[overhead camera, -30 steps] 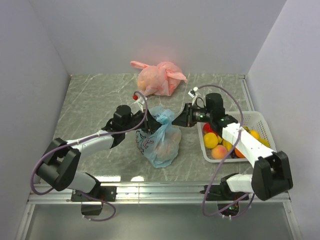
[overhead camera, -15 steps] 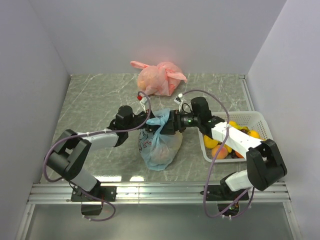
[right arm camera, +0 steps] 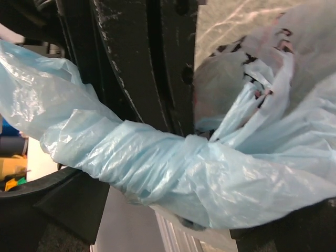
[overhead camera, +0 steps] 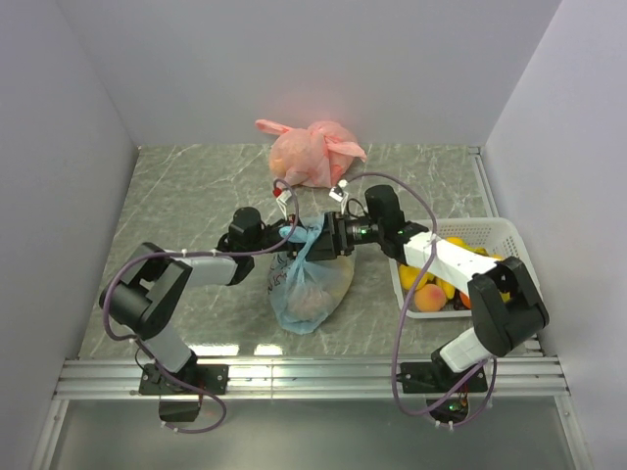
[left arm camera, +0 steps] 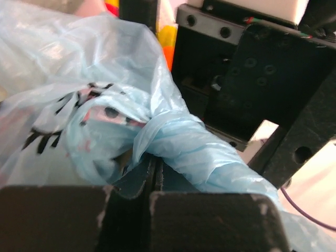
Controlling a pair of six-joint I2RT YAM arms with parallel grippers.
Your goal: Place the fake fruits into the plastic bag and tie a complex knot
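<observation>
The light-blue plastic bag (overhead camera: 309,282) lies at mid-table with peach and orange fake fruits (overhead camera: 312,300) showing through it. Its handles are twisted into a thick rope (left arm camera: 210,157) above it. My left gripper (overhead camera: 285,235) is shut, its pads (left arm camera: 156,176) pinching the plastic at the base of that twist. My right gripper (overhead camera: 328,236) faces it from the right, open, its jaws standing wide with the twisted handle (right arm camera: 157,163) lying across them, unsqueezed. More fake fruits (overhead camera: 428,295), yellow and peach, sit in the white basket (overhead camera: 509,245).
A knotted pink-orange bag (overhead camera: 309,153) lies at the back of the table. The white basket stands at the right edge under the right arm. Grey walls close in the sides and back.
The right gripper has let go and opened wide, then slid left along the handle toward the left gripper. The left arm has drawn in, and the bag has shifted slightly left.
</observation>
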